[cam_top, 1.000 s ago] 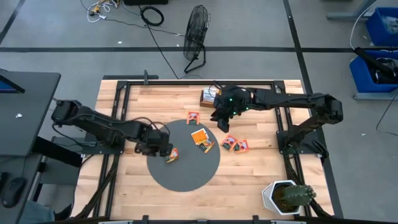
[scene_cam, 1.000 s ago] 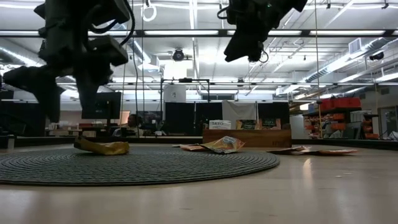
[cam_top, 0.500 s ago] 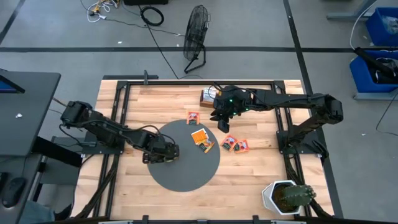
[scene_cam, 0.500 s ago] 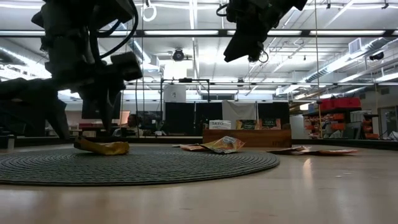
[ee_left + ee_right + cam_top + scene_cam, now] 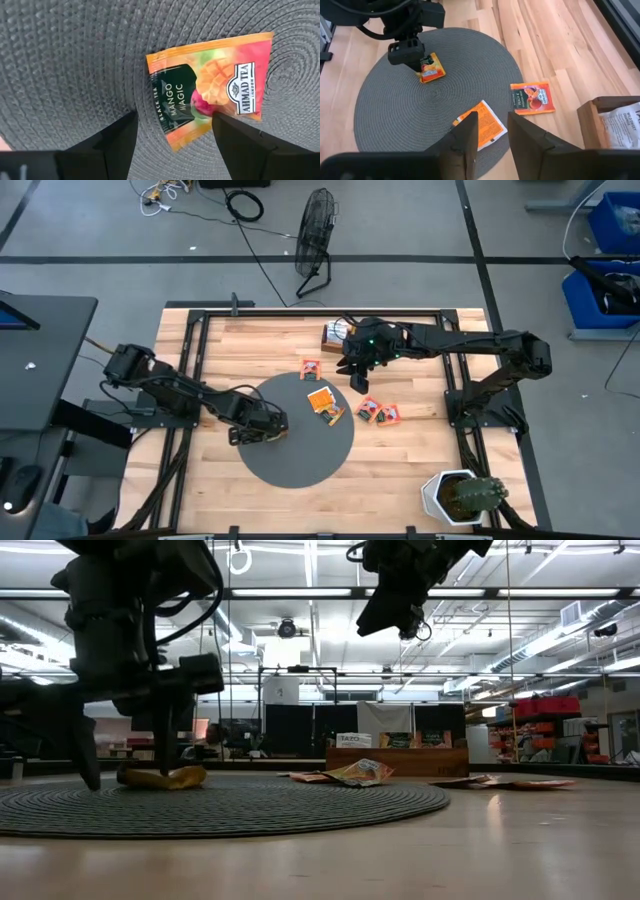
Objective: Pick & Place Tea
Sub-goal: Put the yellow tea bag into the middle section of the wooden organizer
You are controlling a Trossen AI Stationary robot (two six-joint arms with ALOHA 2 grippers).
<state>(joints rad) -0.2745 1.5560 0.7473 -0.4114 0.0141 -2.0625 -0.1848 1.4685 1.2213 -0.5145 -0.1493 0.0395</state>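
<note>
The tea packets are small flat squares. One orange packet (image 5: 210, 85) lies on the left part of the grey woven disc (image 5: 300, 460). My left gripper (image 5: 174, 120) is low over it and open, a finger on each side of the packet's one end; in the low view its fingertips (image 5: 128, 765) reach down to the disc. Two more orange packets (image 5: 324, 402) lie on the disc. One packet (image 5: 311, 368) and a pair (image 5: 378, 412) lie on the wood. My right gripper (image 5: 492, 127) hangs open and empty, high above the table (image 5: 395, 605), near the far packet. My left gripper comes at the orange packet from above, pointing down, with the fingers astride the packet's end (image 5: 180, 135). One fingertip (image 5: 220, 122) overlaps the packet's edge in the wrist view. I cannot tell whether either finger touches it. The packet lies flat on the disc.
A wooden box (image 5: 335, 335) with packets stands at the table's far side, by the right arm. A white pot with a cactus (image 5: 458, 495) sits at the near right corner. A fan (image 5: 315, 240) stands on the floor beyond the table.
My left gripper has moved from beside the orange packet toward the table's right until it is over the packet, and has come down so its fingertips are at the disc. The packet has stayed where it lay. The right arm has kept still.
</note>
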